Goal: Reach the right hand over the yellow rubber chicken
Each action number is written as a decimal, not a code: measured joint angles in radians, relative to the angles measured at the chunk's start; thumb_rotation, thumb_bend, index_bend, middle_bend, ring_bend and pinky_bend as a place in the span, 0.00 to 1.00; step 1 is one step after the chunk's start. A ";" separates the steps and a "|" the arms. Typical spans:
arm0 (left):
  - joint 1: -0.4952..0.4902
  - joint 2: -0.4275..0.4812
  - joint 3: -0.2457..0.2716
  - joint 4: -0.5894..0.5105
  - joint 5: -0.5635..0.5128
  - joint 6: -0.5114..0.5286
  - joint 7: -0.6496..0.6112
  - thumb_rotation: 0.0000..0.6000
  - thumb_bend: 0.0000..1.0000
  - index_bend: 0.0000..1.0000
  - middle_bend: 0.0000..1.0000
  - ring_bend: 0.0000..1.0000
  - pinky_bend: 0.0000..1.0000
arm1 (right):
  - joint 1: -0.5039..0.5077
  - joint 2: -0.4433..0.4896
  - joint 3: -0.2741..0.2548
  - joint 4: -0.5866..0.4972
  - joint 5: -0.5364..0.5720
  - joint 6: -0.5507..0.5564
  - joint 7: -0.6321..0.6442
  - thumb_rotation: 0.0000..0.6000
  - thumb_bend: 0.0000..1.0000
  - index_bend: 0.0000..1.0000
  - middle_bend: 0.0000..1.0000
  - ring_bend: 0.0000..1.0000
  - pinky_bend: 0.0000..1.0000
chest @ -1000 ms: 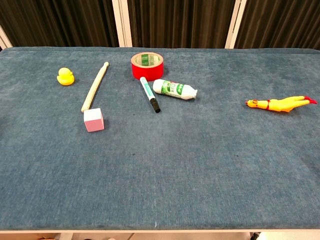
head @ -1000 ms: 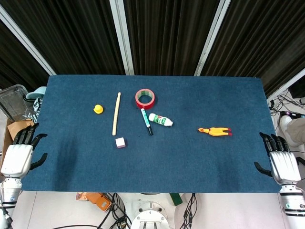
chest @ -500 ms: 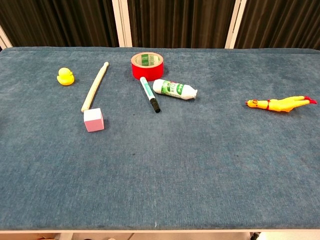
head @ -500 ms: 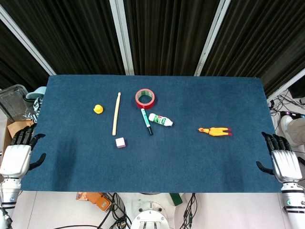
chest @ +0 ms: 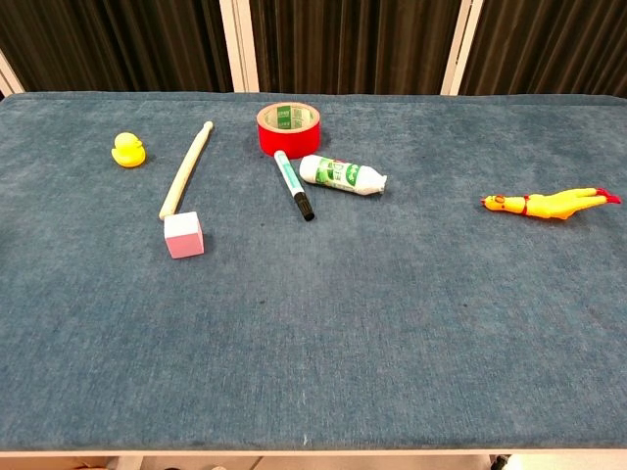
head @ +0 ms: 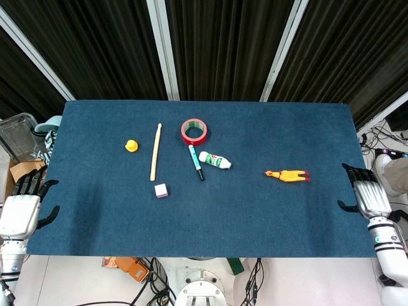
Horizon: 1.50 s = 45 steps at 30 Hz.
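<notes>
Right hand (head: 364, 196) edged forward; yellow rubber chicken (head: 288, 175) unmoved.

White-backed left hand (head: 20, 207) and silver-backed right hand (head: 364, 196), black fingers, white forearms

Head view high, steeply downward over whole table (head: 255, 217); chest view lower, nearer, same tabletop

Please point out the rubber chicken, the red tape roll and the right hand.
rubber chicken (chest: 549, 204), chest view, yellow body.
red tape roll (chest: 289, 128), chest view, outer red wall.
right hand (head: 363, 195), head view, back of hand.
</notes>
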 measured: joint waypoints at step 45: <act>-0.004 0.011 -0.007 -0.002 -0.022 -0.021 -0.007 1.00 0.27 0.25 0.00 0.00 0.10 | 0.314 -0.318 0.020 0.316 0.037 -0.283 0.033 1.00 0.42 0.51 0.43 0.47 0.34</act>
